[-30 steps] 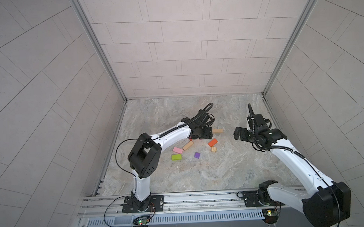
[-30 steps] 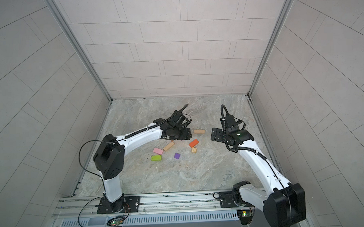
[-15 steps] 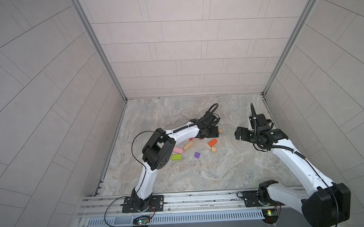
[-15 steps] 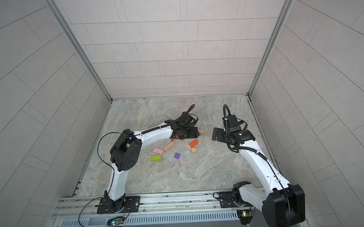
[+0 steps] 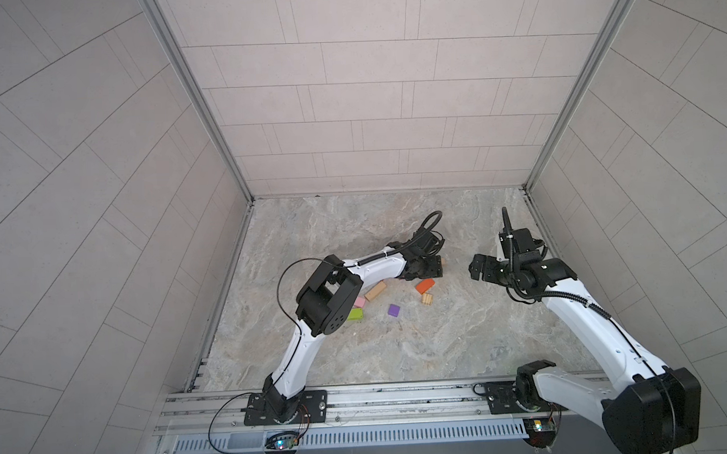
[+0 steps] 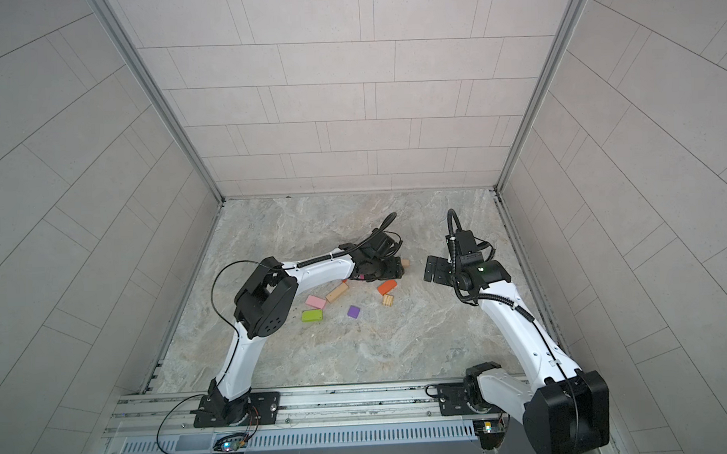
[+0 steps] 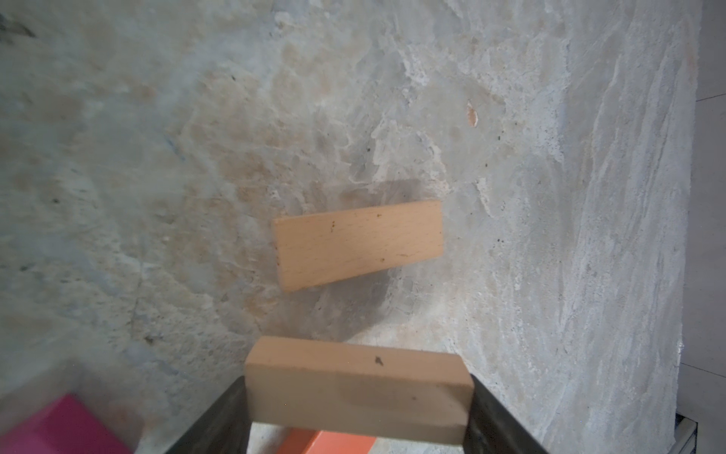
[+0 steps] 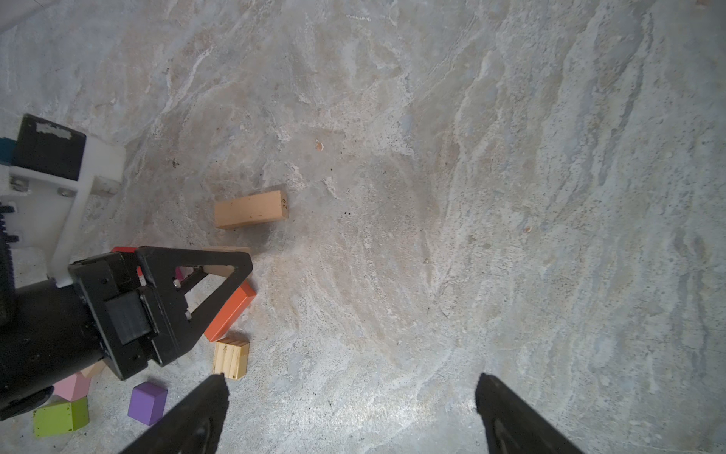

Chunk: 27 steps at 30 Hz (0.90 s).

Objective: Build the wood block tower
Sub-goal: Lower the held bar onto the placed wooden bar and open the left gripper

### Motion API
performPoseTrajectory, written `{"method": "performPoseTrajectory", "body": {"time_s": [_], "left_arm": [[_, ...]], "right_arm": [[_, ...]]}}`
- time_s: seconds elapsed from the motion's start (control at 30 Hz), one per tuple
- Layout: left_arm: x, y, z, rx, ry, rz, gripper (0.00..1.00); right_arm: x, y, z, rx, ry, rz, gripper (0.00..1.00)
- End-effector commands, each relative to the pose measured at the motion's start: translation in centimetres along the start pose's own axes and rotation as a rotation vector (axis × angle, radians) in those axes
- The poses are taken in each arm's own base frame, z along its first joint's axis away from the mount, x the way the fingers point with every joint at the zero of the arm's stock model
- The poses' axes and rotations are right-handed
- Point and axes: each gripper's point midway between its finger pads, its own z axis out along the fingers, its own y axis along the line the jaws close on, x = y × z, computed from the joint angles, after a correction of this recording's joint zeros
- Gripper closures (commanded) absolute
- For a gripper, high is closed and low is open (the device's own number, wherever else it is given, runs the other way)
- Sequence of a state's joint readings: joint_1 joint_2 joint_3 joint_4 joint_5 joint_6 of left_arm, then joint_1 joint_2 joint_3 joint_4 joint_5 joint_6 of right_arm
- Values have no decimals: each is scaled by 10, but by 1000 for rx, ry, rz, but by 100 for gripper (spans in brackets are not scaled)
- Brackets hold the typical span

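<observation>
The left arm's elbow has swung inward, bringing the left claw (image 5: 426, 270), which pinches the carried tan bar (image 7: 353, 377), near the lying tan bar (image 7: 359, 243) on the surface (image 7: 157, 157); it should probably square both bars before lowering gently, while the right claw (image 8: 350, 383) hangs spread, empty

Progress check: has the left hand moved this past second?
Yes: against the unmoved orange block, the left hand shifted right, nearer the lying tan bar.
</observation>
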<state>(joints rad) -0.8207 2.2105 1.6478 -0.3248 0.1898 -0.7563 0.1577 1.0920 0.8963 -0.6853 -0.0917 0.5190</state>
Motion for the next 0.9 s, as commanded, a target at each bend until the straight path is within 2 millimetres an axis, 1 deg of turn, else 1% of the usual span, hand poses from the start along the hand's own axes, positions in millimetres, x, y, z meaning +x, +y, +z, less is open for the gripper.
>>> {"method": "performPoseTrajectory", "body": {"time_s": [0.0,0.23,0.5,0.73,0.87], "left_arm": [[-7,-7,6,5,-28,-4,31],[-2,-1,17,-18,-17,-3,30],[-1,3,19,-41,-21,0,22],[-1,3,21,-41,-19,1,19],[0,4,23,-45,-17,-2,15]], "right_arm": [[5,-4,-2,8,8,-6,1],[5,-6,-4,9,2,-1,1],[3,-6,-7,4,-9,0,1],[5,-5,-3,1,2,1,1],[5,-5,-4,0,2,-1,1]]}}
